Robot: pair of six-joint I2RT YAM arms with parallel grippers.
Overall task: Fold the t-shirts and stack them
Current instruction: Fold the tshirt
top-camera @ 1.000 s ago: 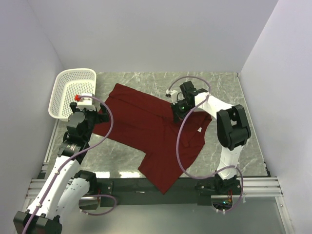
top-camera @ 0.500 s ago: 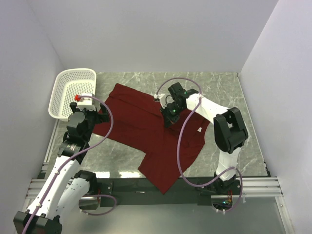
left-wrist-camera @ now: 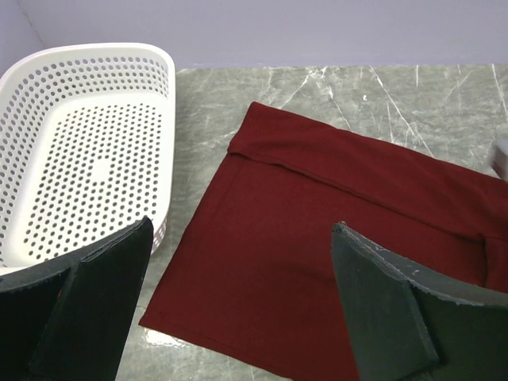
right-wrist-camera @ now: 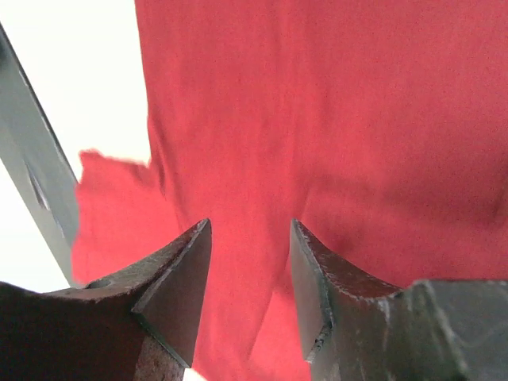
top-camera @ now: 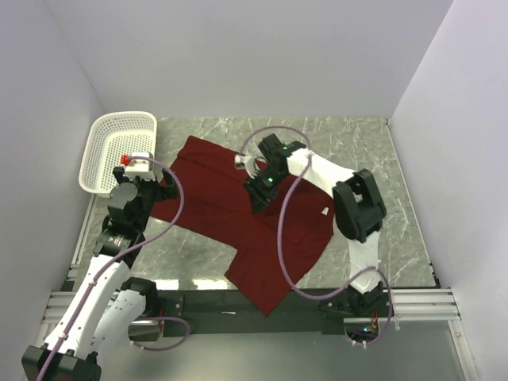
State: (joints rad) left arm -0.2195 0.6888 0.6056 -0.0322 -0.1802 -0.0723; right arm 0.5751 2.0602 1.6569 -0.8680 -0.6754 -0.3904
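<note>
**Left fingers [left-wrist-camera: 103,270] spread wide, right fingers [right-wrist-camera: 178,270] part-way apart, over one maroon t-shirt [top-camera: 210,202]**

Two arms and two pairs of fingers are shown, with one garment and one container. The left fingers stand at their widest and hold nothing. They hang above the t-shirt's left part, near its corner. In the left wrist view only cloth and grey marbled surface [top-camera: 357,139] show between the two dark fingers. The right fingers are lowered close over the middle of the t-shirt, near its far edge. A narrow gap separates them, and red cloth shows through that gap and on both sides of it. No cloth is visibly pinched between them.

The single t-shirt lies opened out on the surface, set at a slant. Its far-left corner is just beside the one white perforated basket [top-camera: 119,117], with a strip of bare surface between the two. Along the shirt's far-left edge the cloth is turned over in one flat band. Its near part reaches the front of the surface and overlaps the dark front rail [top-camera: 206,302]. One small white label [top-camera: 326,210] shows on the cloth at the right, close to the right arm.

The basket stands upright in the far-left corner, and no contents are visible in it. Two purple cables [top-camera: 178,202] are visible, one looped along each arm.
</note>
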